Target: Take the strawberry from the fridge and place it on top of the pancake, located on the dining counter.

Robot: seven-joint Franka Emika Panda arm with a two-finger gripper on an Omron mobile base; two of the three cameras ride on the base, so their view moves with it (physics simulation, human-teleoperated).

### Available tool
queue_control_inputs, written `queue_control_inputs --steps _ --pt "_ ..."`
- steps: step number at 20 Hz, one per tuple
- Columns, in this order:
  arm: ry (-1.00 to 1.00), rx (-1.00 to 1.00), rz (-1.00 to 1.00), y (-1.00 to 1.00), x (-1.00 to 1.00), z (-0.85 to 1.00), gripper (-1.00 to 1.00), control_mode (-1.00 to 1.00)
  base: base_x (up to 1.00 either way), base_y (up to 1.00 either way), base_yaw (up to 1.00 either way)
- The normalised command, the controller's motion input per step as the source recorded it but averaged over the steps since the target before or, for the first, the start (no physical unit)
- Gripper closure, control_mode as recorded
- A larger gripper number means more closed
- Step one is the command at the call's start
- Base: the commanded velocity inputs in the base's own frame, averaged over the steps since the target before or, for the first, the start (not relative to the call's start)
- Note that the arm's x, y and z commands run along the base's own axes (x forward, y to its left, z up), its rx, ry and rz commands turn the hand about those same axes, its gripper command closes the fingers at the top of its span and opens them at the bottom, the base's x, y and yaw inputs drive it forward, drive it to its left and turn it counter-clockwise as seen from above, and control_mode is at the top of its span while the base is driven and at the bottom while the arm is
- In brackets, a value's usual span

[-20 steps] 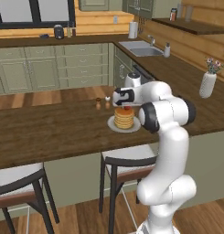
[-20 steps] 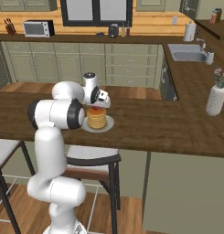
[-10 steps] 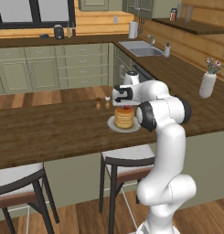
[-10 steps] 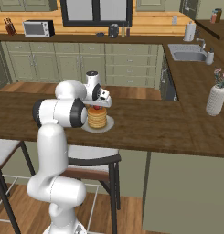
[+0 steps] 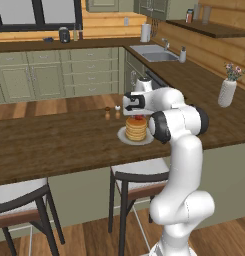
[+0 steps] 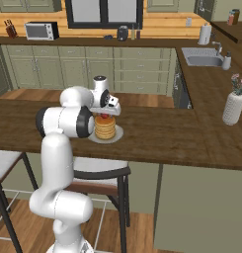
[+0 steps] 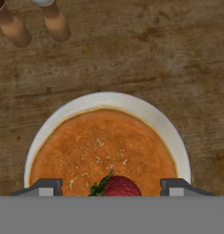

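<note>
The gripper [image 7: 111, 186] hangs straight down over the pancake [image 7: 103, 153], its two dark fingertips [image 7: 46, 187] spread wide, one at each side of the strawberry [image 7: 116, 187] with clear gaps between the pads and the fruit. The strawberry sits on the top pancake, red with a bit of green leaf showing, and nothing is pinching it. From the left side of the room I can see a spot of red [image 5: 138, 118] on the golden stack [image 5: 136, 129] just under the white hand [image 5: 135, 103]; from the right side the same red dot [image 6: 105, 116] shows on the stack [image 6: 105, 128] beneath the hand [image 6: 108, 103].

The pancake stack stands on a small pale round plate [image 7: 150, 118], and the plate rests on the dining counter [image 5: 54, 145], a long dark brown wooden slab. Just beyond the plate, on the far side of the slab, stand two small brown shakers [image 5: 112, 113] close together; looking down past the hand they show as two tan posts [image 7: 33, 23].

Further right on the counter stands a white vase with flowers [image 6: 233, 104], well apart from the plate. Two dark stools [image 5: 138, 178] are tucked under the near edge. Across the room the back counter carries a sink [image 5: 157, 54] and a microwave [image 6: 41, 31]
</note>
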Motion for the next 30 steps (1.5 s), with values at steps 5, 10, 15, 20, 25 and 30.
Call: queue_control_inputs --steps 5,10,15,20,25,30 --pt "0.00 0.00 0.00 0.00 -0.05 0.00 -1.00 -1.00 0.00 0.00 0.00" --pt "0.00 -0.03 0.00 0.10 -0.11 0.17 -1.00 -1.00 0.00 0.00 0.00" --pt "0.00 0.00 -0.08 0.09 -0.38 0.53 -1.00 -1.00 0.00 0.00 0.00" --pt "0.00 -0.06 -0.01 0.36 -0.80 0.72 -1.00 -1.00 0.00 0.00 0.00" --pt "0.01 -0.16 0.06 0.61 -1.00 0.44 -1.00 -1.00 0.00 0.00 0.00" --pt "0.06 -0.10 0.09 0.48 -1.00 0.30 -1.00 -1.00 0.00 0.00 0.00"
